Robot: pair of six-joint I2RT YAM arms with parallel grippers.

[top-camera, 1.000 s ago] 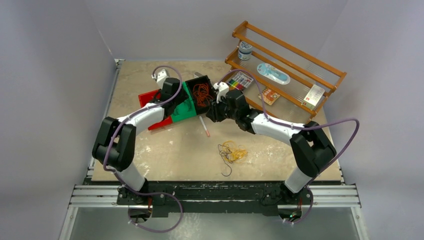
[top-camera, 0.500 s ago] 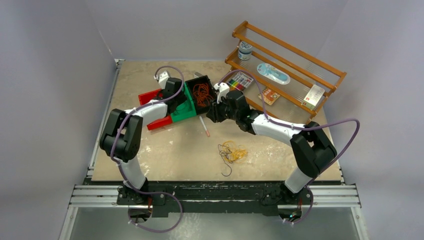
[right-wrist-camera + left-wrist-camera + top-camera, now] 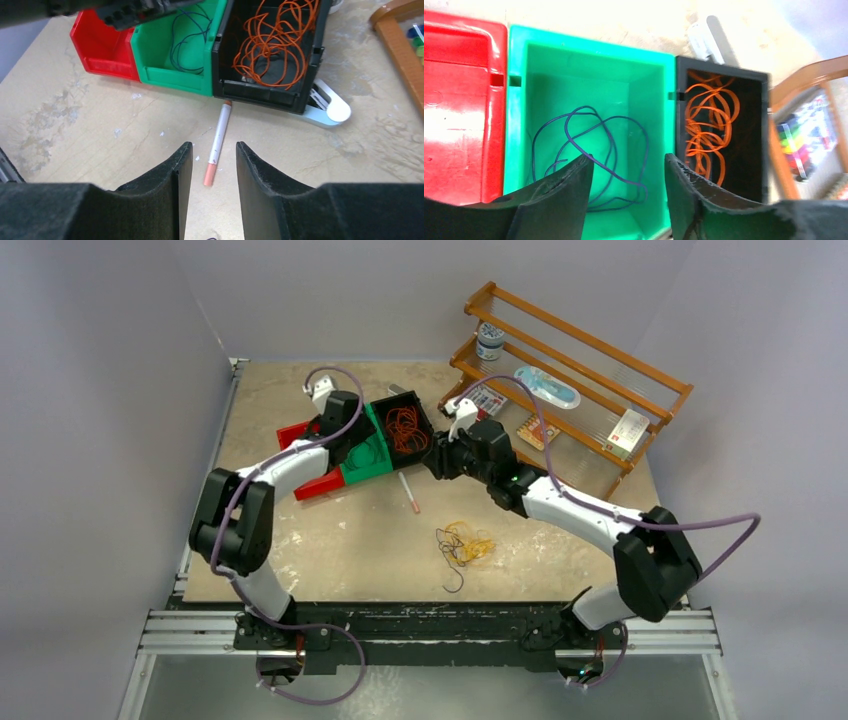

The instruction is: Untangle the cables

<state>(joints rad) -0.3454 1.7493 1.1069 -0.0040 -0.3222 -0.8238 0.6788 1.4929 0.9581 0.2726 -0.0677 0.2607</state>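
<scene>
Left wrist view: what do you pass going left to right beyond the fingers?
Red bin → green bin with a dark wire lying in it → black bin with an orange wire coiled in it → wooden rack at the right edge.

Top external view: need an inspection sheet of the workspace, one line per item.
Surface: table, beige, scuffed with white marks.
Job's things: orange cable in black bin; dark wire in green bin; yellow-and-dark tangle loose on the table.
Clutter: red bin, nothing seen inside; pen before the black bin; white object at its corner.
Grippers: left gripper open over the green bin; right gripper open above the pen, empty.
Cables: purple arm cables loop off both arms.
Surroundings: wooden rack with small items, right rear; grey walls.
</scene>
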